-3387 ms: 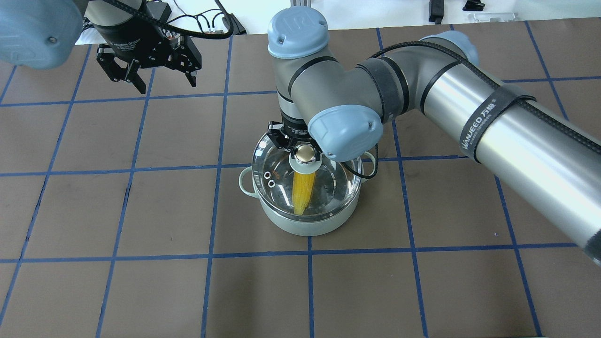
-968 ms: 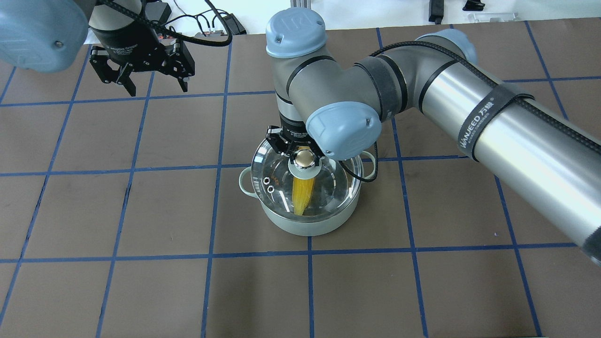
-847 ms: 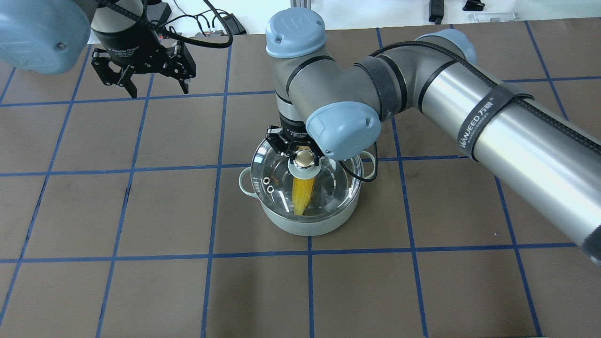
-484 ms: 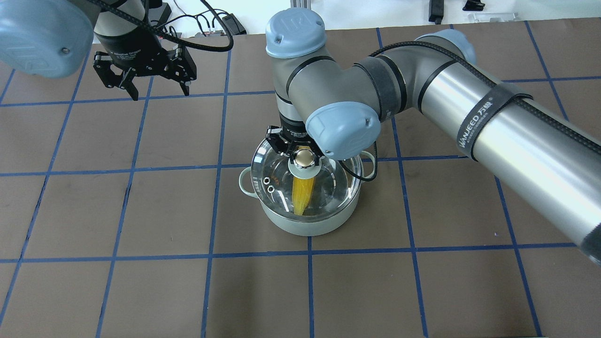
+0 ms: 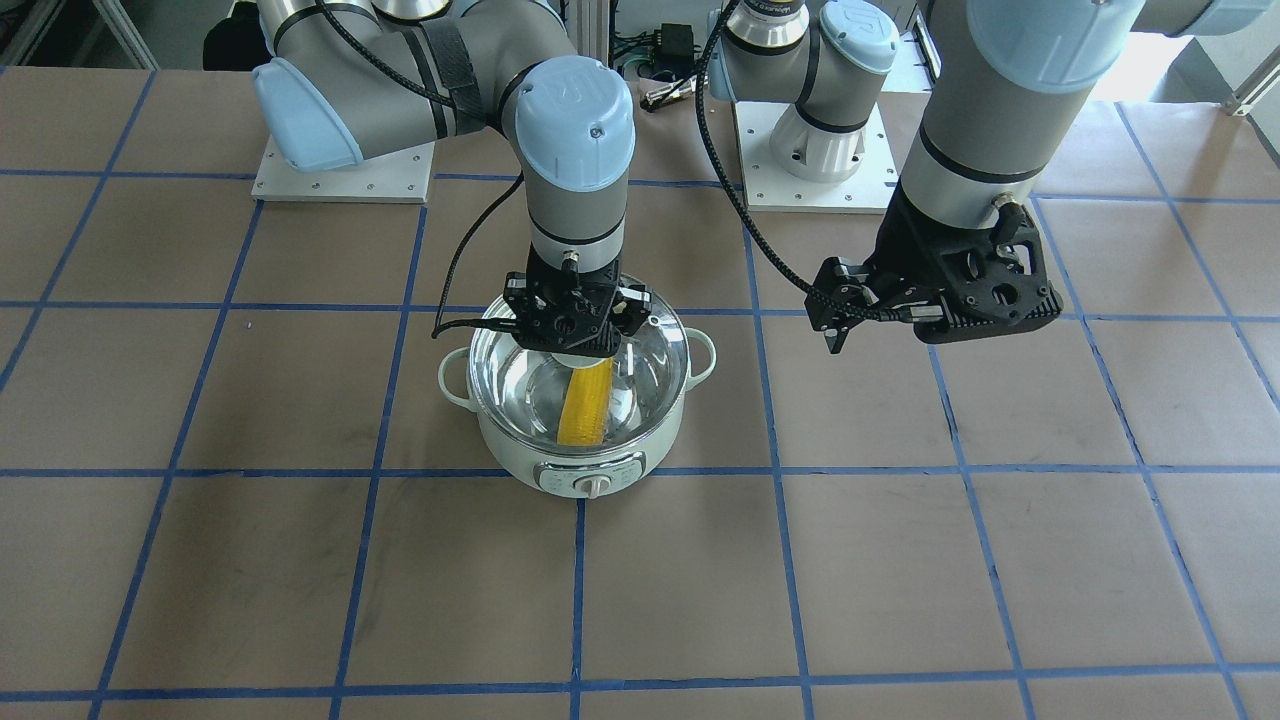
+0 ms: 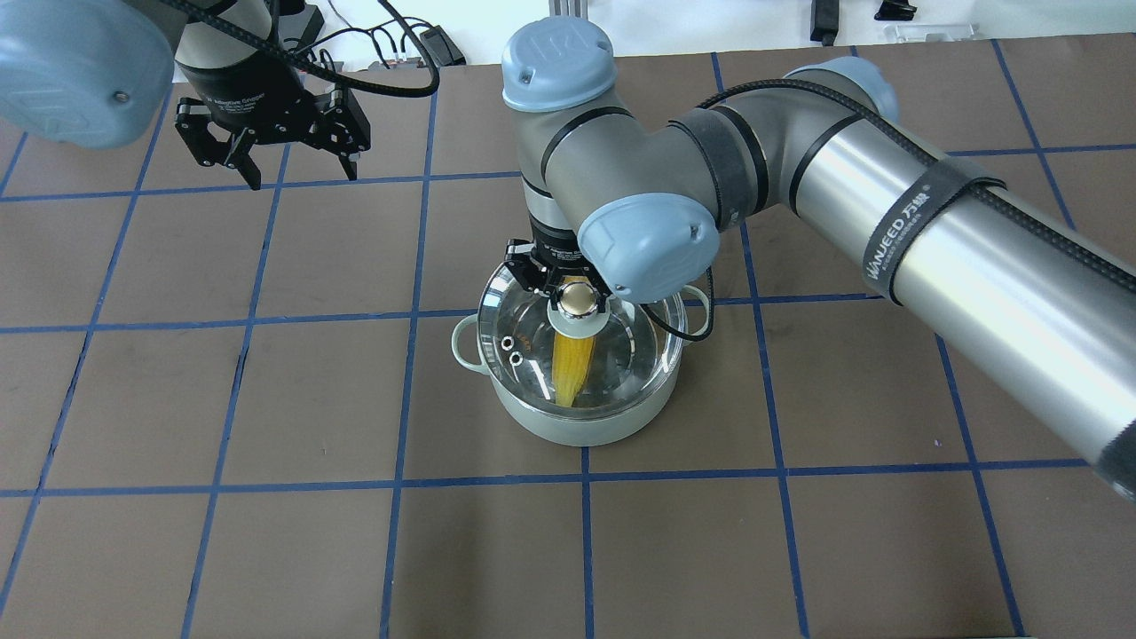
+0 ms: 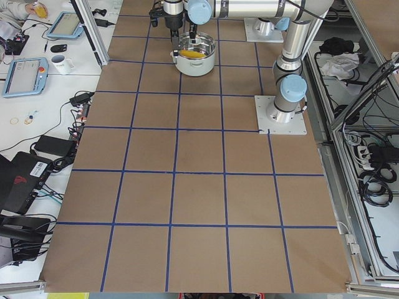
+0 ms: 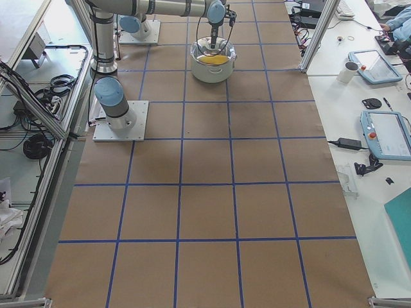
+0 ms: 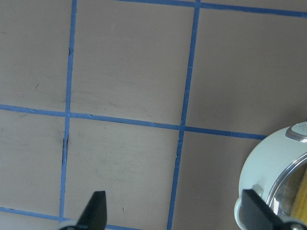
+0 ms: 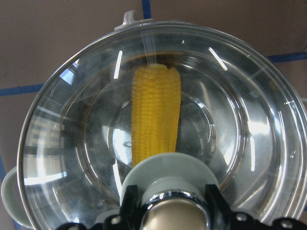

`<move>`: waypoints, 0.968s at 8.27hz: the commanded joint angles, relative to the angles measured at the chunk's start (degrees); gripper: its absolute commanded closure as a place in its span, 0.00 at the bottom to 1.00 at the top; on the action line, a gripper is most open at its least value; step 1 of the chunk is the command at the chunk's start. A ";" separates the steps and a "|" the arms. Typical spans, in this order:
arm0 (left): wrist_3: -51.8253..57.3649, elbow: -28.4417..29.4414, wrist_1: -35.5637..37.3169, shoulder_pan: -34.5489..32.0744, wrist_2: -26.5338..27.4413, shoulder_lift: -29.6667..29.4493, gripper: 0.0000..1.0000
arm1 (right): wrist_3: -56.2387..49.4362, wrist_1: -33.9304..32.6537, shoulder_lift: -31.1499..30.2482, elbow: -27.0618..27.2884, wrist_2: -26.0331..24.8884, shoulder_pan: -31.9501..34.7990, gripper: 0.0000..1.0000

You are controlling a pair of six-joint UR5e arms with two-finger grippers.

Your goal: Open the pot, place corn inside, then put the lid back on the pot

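While left gripper point(image 6: 300, 176) jaws spread, right gripper point(image 6: 574, 295) jaws pinch clear lid point(image 6: 532, 335) over yellow corn point(image 6: 572, 373).

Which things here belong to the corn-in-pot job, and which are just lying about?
Job: pale mint-green round pot; yellow ear of corn inside it; clear round glass lid; right gripper on its knob.
Lying about: open left gripper, idle; white mug and blue-framed tablet on the side desk.
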 commanded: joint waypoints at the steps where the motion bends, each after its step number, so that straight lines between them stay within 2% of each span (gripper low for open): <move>1: -0.22 -0.02 0.06 0.05 -0.18 0.02 0.00 | -0.19 -0.01 -0.01 0.03 0.01 0.00 0.62; 2: -0.22 0.07 0.06 0.05 -0.18 0.02 0.00 | 0.33 -0.01 -0.09 -0.06 0.35 0.00 0.37; 4: 0.22 -0.02 0.06 0.13 -0.18 0.10 0.00 | 0.86 -0.01 -0.36 -0.06 0.36 -0.09 0.02; 6: 0.22 -0.02 0.06 0.05 -0.18 0.10 0.00 | -0.01 0.26 -1.23 -0.32 -0.17 -0.78 0.00; 8: 0.22 -0.02 0.06 0.05 -0.18 0.10 0.00 | -1.94 0.35 -5.00 -0.23 -0.17 -3.06 0.00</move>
